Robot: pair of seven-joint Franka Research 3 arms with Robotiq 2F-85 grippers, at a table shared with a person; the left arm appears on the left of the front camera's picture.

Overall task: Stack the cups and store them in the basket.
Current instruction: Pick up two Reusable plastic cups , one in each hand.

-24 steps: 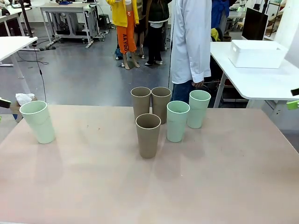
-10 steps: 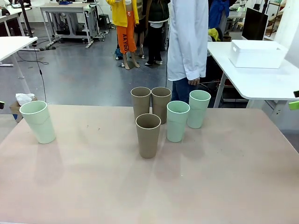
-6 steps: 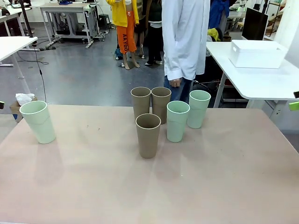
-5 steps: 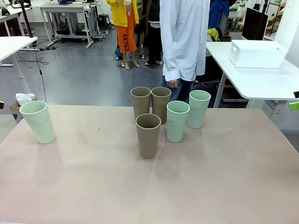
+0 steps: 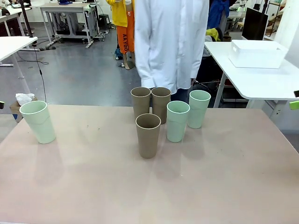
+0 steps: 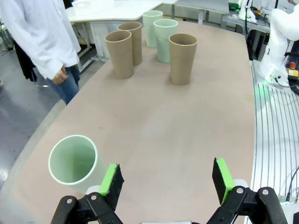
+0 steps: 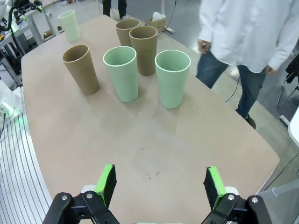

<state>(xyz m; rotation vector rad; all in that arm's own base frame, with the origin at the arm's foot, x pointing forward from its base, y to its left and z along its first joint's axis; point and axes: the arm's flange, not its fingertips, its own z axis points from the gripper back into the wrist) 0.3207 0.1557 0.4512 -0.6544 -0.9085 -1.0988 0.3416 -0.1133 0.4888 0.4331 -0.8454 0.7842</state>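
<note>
Three tan cups (image 5: 148, 135) (image 5: 140, 101) (image 5: 160, 102) and two mint cups (image 5: 177, 121) (image 5: 199, 108) stand upright in a cluster at the table's far middle. A third mint cup (image 5: 38, 122) stands alone at the far left. The white basket (image 5: 257, 53) sits on a separate white table at the back right. My left gripper (image 6: 168, 179) is open above the table, with the lone mint cup (image 6: 74, 163) just outside one finger. My right gripper (image 7: 160, 184) is open too, holding nothing, a short way from the nearest mint cups (image 7: 172, 78) (image 7: 122, 79).
A person in a white shirt (image 5: 170, 42) stands at the table's far edge, right behind the cup cluster, hands hanging down. The near half of the pinkish table (image 5: 149, 186) is bare. My right arm's base (image 6: 280, 42) shows in the left wrist view.
The person has walked from the back right to the middle of the far edge, close behind the cups. Cups and grippers have stayed where they were.
</note>
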